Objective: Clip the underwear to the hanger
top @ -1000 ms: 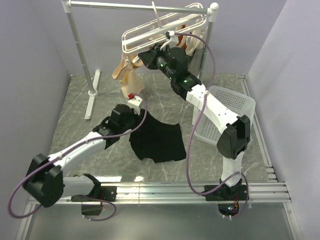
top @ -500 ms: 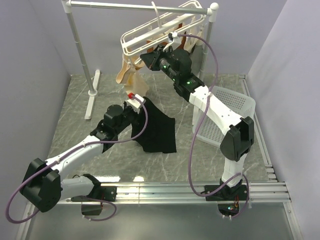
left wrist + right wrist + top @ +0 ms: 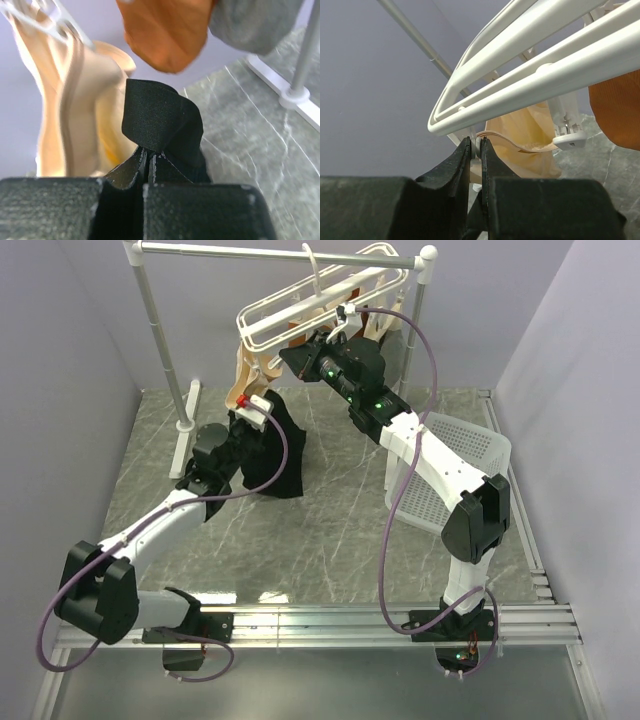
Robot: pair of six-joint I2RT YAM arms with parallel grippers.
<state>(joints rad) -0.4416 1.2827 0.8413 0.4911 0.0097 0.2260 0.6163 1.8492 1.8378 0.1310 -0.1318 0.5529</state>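
Note:
The black underwear (image 3: 273, 450) hangs from my left gripper (image 3: 247, 418), which is shut on a fold of its fabric (image 3: 160, 120) and holds it up just below the hanger. The white barred hanger (image 3: 310, 302) hangs tilted from the metal rail, with tan garments (image 3: 247, 370) clipped under it. My right gripper (image 3: 288, 355) is shut on a small white clip (image 3: 476, 148) under the hanger's near bar (image 3: 530, 85). Another clip (image 3: 568, 131) dangles to its right.
The metal rail stand (image 3: 160, 330) has its foot at the back left. A white laundry basket (image 3: 455, 465) stands at the right. An orange garment (image 3: 167, 30) and a grey one (image 3: 255, 22) hang close above the underwear.
My left gripper has lifted the underwear off the table and carried it back and left, up under the hanger. My right gripper has stayed at the hanger's clip.

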